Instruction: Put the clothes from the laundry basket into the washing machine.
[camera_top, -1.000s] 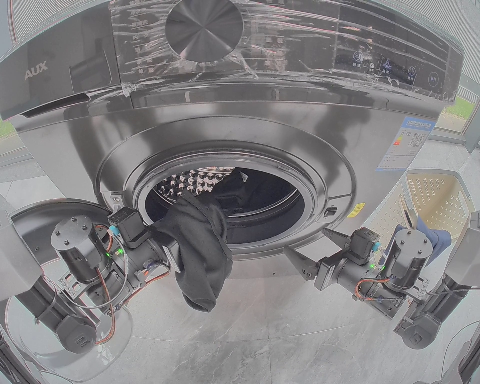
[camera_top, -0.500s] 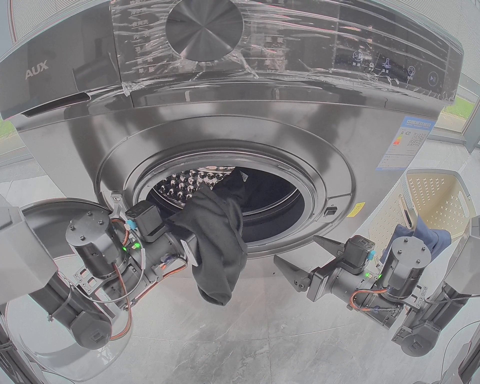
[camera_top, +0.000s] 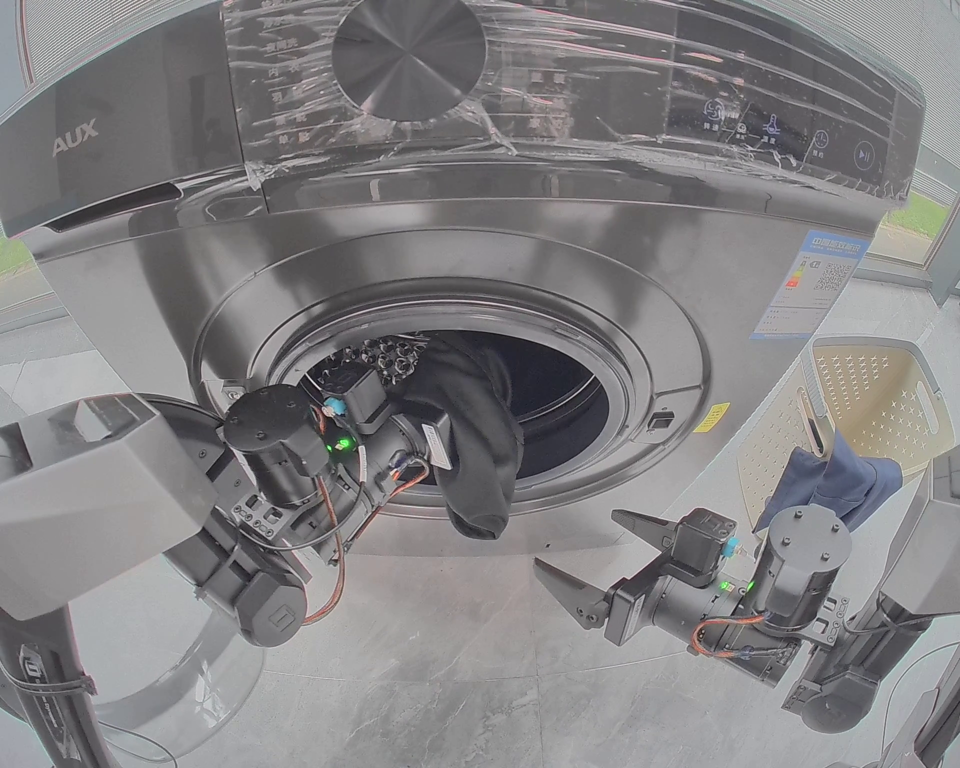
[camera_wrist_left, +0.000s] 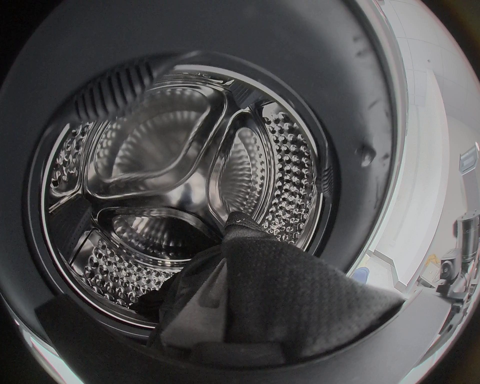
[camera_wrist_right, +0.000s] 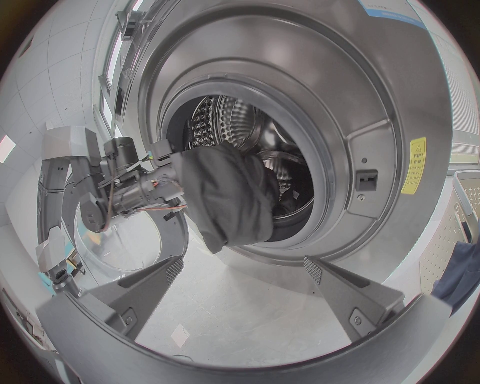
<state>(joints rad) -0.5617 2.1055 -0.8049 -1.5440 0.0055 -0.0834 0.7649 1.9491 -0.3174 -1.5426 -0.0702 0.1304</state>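
A black garment (camera_top: 482, 440) hangs from my left gripper (camera_top: 452, 442) at the mouth of the washing machine (camera_top: 600, 300). Its upper part lies inside the door opening and its lower end droops over the rim. The cloth covers the gripper's fingers. In the left wrist view the garment (camera_wrist_left: 280, 305) sits before the steel drum (camera_wrist_left: 165, 165). My right gripper (camera_top: 578, 543) stands open and holds nothing, low in front of the machine, below and to the right of the opening. The beige laundry basket (camera_top: 885, 385) at right holds a blue garment (camera_top: 835, 480).
The round glass door (camera_top: 150, 640) is swung open at the left, under my left arm. More dark cloth lies inside the drum (camera_wrist_right: 295, 195). Grey tiled floor (camera_top: 450, 660) spreads in front of the machine.
My left arm has moved right toward the opening, carrying the black garment further into the mouth. The right gripper has shifted a little and stays open.
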